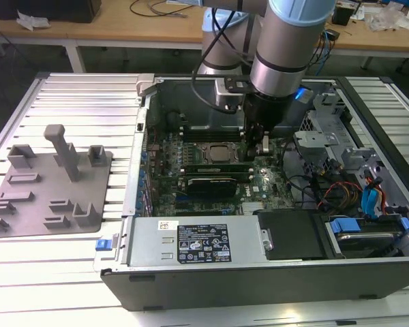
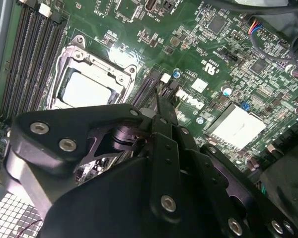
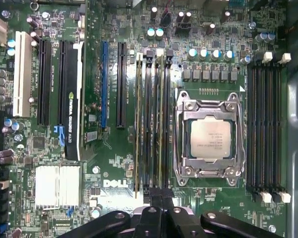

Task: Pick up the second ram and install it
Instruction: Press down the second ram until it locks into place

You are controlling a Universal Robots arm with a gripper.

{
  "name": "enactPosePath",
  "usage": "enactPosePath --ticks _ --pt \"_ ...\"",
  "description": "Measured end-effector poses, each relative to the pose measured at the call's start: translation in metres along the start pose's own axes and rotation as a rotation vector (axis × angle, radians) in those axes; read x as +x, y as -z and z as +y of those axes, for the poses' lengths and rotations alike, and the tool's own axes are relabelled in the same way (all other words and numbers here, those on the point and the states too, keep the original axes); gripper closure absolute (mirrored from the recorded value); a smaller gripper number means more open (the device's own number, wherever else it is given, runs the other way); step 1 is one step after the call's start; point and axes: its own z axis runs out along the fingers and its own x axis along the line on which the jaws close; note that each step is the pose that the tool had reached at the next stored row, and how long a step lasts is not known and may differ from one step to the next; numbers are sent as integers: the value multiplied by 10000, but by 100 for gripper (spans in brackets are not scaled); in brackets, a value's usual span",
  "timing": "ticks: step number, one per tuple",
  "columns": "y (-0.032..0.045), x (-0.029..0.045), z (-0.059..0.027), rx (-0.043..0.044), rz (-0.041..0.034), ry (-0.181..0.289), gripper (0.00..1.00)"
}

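Exterior view: you see a white slatted table (image 1: 88, 95) with wooden benches (image 1: 123, 27) behind it. A grey moulded fixture (image 1: 48, 184) lies on the table towards the exterior view's left. An open computer case (image 1: 259, 283) lies flat beside it, and the arm reaches down into it. The gripper (image 1: 258, 151) hangs low over the motherboard (image 1: 259, 184), just beside the processor socket (image 1: 217, 151) and near the black-shrouded card (image 1: 208, 184). First wrist view: the second ram (image 3: 160, 124) is a long, thin green stick. It stands on edge in a slot between the socket (image 3: 211, 139) and the black card (image 3: 72, 99). The other stick (image 3: 138, 124) sits parallel to it, a couple of slots away. The gripper (image 3: 159, 194) has its jaws drawn together with nothing clamped between them. Its tips are right above the near end of the second ram, though you cannot tell whether they touch it. Second wrist view: the closed gripper (image 2: 159, 106) points down at the dark slots beside the socket (image 2: 89, 87), just above the green board.
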Motion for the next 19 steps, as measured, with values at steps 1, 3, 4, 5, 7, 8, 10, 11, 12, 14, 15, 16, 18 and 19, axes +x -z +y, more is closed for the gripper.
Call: enactPosePath --ticks 1,3,4,5,7,8,10,11,12,14,15,16,18,19 --pt "0 0 0 0 0 -1 92" --pt "-26 1 -2 0 -1 0 92" --pt "-44 2 -3 0 -1 1 92" --pt "-46 2 -2 -1 3 0 92" --pt "-49 2 -3 0 0 0 92" --pt "-50 2 -3 0 0 1 92" --pt "-58 2 -3 1 -5 1 92" --pt "-69 3 -4 0 -1 1 92" --pt "-87 3 -4 0 -2 1 92" --pt "-100 4 -5 0 -1 1 92" --pt "-111 4 -5 0 -1 0 92" --pt "-112 4 -5 -1 1 0 92" --pt "-119 -9 -5 0 -2 0 92" --pt "-125 -21 -6 1 -5 0 92"
